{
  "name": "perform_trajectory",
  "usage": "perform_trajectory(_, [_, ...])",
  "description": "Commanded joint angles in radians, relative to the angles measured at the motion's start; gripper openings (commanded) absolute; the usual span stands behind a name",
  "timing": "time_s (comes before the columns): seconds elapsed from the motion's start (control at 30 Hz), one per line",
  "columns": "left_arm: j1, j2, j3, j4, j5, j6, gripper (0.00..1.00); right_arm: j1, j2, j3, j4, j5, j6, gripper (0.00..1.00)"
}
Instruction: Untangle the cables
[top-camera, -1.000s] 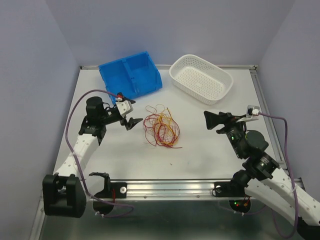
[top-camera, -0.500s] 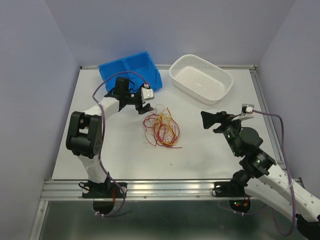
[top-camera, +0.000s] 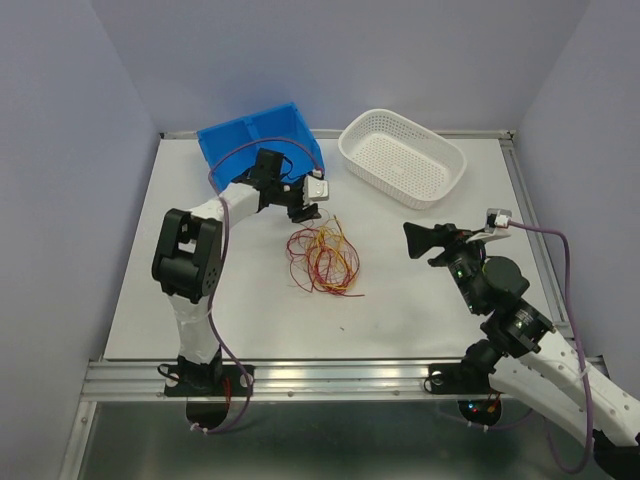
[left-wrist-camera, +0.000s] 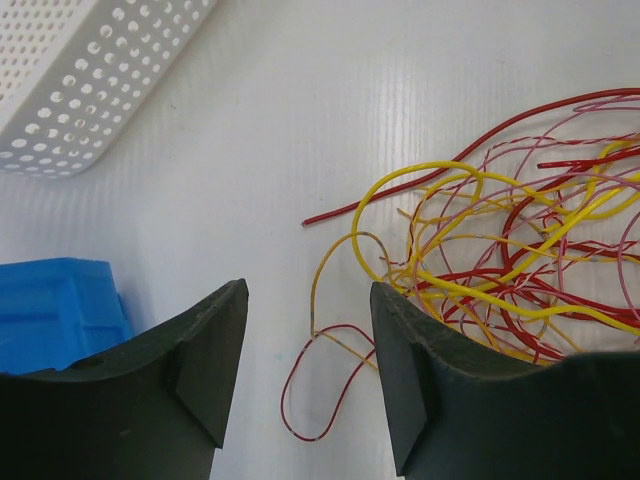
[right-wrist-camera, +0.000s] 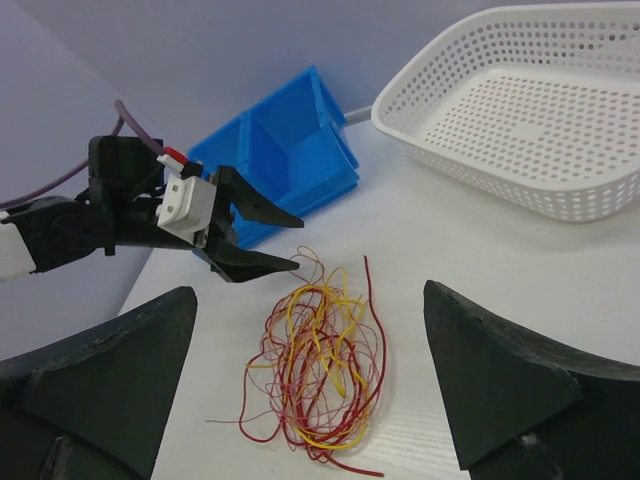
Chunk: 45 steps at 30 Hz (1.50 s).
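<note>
The cables (top-camera: 322, 258) lie as one loose tangle of thin dark red and yellow-orange loops in the middle of the white table. My left gripper (top-camera: 307, 211) hangs at the tangle's far left edge, fingers pointing down and right. In the left wrist view its jaws (left-wrist-camera: 308, 290) stand apart, astride a small red loop (left-wrist-camera: 322, 385) that sticks out of the cables (left-wrist-camera: 500, 260); nothing is pinched. My right gripper (top-camera: 418, 241) sits to the right of the pile, wide open. In the right wrist view it (right-wrist-camera: 308, 292) frames the cables (right-wrist-camera: 320, 370) and the left gripper (right-wrist-camera: 298, 244).
A blue two-part bin (top-camera: 258, 148) stands at the back left, just behind the left gripper. A white perforated basket (top-camera: 402, 157) stands at the back right. Walls close in on both sides, and a metal rail (top-camera: 330, 378) runs along the near edge.
The left arm swung from the table's left side up and right to the tangle's far edge, and its jaws have narrowed. The right arm barely moved. The cables lie as before.
</note>
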Motion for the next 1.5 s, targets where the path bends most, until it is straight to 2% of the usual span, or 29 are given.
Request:
perform_trajectory(0.0, [-0.023,0.017,0.083,-0.081,-0.012,0.044,0.62,0.002,-0.007,-0.006,0.026,0.000,-0.017,1.00])
perform_trajectory(0.07, [-0.031,0.035,0.109,-0.133,-0.024,0.056,0.57,0.003,-0.008,-0.006,0.026,0.001,-0.015,1.00])
perform_trajectory(0.1, [-0.038,0.052,0.135,-0.161,-0.030,0.065,0.44,0.002,-0.008,-0.008,0.026,0.003,-0.017,1.00])
perform_trajectory(0.2, [-0.041,0.072,0.164,-0.183,-0.035,0.064,0.24,0.003,-0.010,-0.008,0.026,0.003,-0.017,1.00])
perform_trajectory(0.23, [-0.041,0.072,0.164,-0.189,-0.036,0.068,0.14,0.003,-0.010,-0.008,0.026,0.001,-0.017,1.00])
perform_trajectory(0.27, [-0.041,0.072,0.164,-0.192,-0.036,0.073,0.11,0.003,-0.007,-0.006,0.026,0.001,-0.017,1.00])
perform_trajectory(0.43, [-0.055,0.055,0.135,-0.210,-0.068,0.102,0.12,0.002,0.006,-0.005,0.026,-0.008,-0.017,1.00])
perform_trajectory(0.5, [-0.060,0.048,0.126,-0.210,-0.079,0.108,0.25,0.002,0.015,0.001,0.026,-0.011,-0.020,1.00])
perform_trajectory(0.53, [-0.060,0.041,0.124,-0.209,-0.081,0.108,0.38,0.002,0.018,0.001,0.026,-0.013,-0.020,1.00])
perform_trajectory(0.57, [-0.060,0.040,0.123,-0.210,-0.087,0.110,0.43,0.003,0.026,0.003,0.026,-0.014,-0.020,1.00])
perform_trajectory(0.63, [-0.060,0.037,0.127,-0.219,-0.088,0.111,0.50,0.003,0.029,0.004,0.026,-0.017,-0.020,1.00])
perform_trajectory(0.8, [-0.060,0.057,0.167,-0.262,-0.110,0.118,0.52,0.002,0.027,0.003,0.026,-0.022,-0.021,1.00])
perform_trajectory(0.9, [-0.060,0.074,0.183,-0.259,-0.125,0.105,0.43,0.002,0.026,0.004,0.026,-0.023,-0.021,1.00])
perform_trajectory(0.97, [-0.060,0.080,0.190,-0.264,-0.128,0.099,0.24,0.002,0.026,0.003,0.026,-0.023,-0.021,1.00])
perform_trajectory(1.03, [-0.058,0.077,0.190,-0.264,-0.128,0.099,0.00,0.002,0.027,0.001,0.026,-0.025,-0.023,1.00])
perform_trajectory(1.2, [-0.060,0.005,0.166,-0.232,-0.136,0.043,0.00,0.002,0.088,0.007,0.037,-0.051,-0.027,1.00])
perform_trajectory(1.27, [-0.060,-0.052,0.152,-0.200,-0.148,0.001,0.00,0.002,0.176,0.026,0.048,-0.091,-0.041,1.00])
perform_trajectory(1.3, [-0.060,-0.092,0.146,-0.195,-0.159,-0.034,0.00,0.003,0.205,0.039,0.063,-0.161,-0.062,1.00])
perform_trajectory(1.4, [-0.058,-0.158,0.132,-0.167,-0.188,-0.117,0.00,0.003,0.321,0.084,0.092,-0.270,-0.092,0.90])
perform_trajectory(1.47, [-0.058,-0.221,0.129,-0.163,-0.203,-0.157,0.00,0.003,0.348,0.102,0.108,-0.295,-0.098,0.89])
